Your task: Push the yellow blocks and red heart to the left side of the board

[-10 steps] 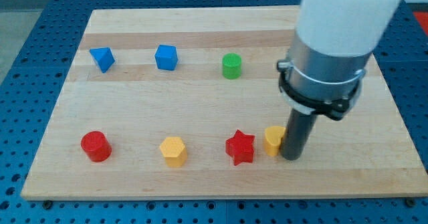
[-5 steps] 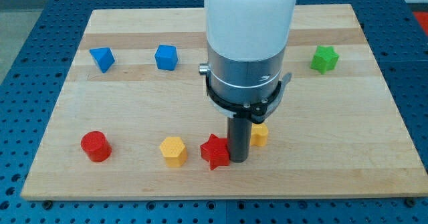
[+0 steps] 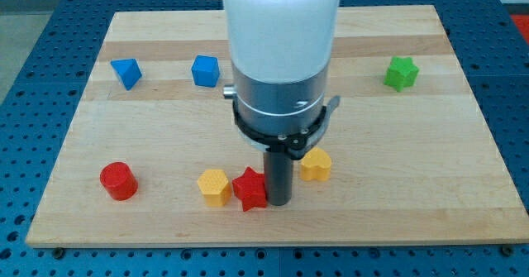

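Observation:
My tip rests on the board near the view's bottom, touching the right side of a red star. The red star touches a yellow hexagonal block on its left. A second yellow block lies just to the right of the rod and a little above the tip. No red heart shows in the view; the arm's body hides the middle of the board.
A red cylinder stands at the bottom left. Two blue blocks sit at the top left. A green star is at the top right. The wooden board lies on a blue perforated table.
The arm has moved left along the bottom row. The tip pushed the red star left until it met the yellow hexagon, and left the second yellow block behind on its right.

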Controlling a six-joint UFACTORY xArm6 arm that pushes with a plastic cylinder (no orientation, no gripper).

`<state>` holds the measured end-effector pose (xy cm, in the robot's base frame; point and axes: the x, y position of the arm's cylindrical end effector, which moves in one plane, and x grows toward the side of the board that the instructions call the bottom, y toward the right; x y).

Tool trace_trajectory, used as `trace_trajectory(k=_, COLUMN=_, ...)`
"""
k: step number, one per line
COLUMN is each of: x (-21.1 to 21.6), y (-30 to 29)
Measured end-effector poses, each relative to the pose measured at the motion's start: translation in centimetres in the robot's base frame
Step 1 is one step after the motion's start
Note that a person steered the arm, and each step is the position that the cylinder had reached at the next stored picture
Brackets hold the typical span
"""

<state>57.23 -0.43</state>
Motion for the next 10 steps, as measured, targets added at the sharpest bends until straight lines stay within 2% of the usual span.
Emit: trace_trajectory(k=10, x=0.0, y=-9.7)
